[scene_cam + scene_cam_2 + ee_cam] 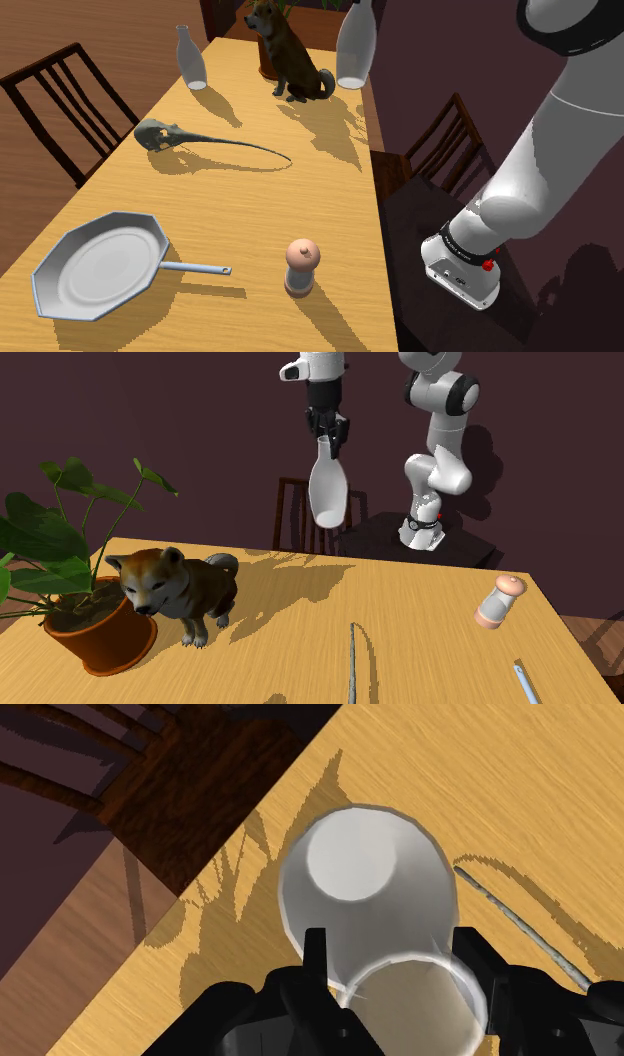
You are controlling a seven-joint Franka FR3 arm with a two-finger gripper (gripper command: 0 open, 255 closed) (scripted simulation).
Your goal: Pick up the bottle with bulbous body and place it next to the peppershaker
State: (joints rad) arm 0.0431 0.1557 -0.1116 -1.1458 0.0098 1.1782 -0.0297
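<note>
Shoulder view: a long table (250, 215) with a pale, streaked wood grain, and dark slatted chairs along both sides.
Bulbous bottle (355, 45): glossy whitish-grey with a narrow neck swelling to a rounded belly and a flat base. It hangs upright in the air, clear of the tabletop, over the far end near the table's edge and well apart from the peppershaker.
Gripper (327, 437): all black, pointing down. The fingers (316, 954) are closed partway and clamp the bottle's neck from both sides. In the wrist view the belly bulges out beneath them.
Peppershaker (301, 265): squat, pinkish-tan and matte, with a domed knob on top. It stands upright at the near end of the table.
Slim bottle (191, 58): pale, straight-necked and less rounded, upright at the far end on the shoulder view's left.
Dog figure (290, 55): furry brown and black, sitting between the two bottles.
Bird skull (160, 133): grey and bony, with a long, thin, curved beak, lying flat mid-table.
Pan (95, 265): grey metal with an eight-sided rim and a straight handle that points toward the peppershaker.
Plant pot (100, 637): terracotta, with broad green leaves, just beside the dog.
</note>
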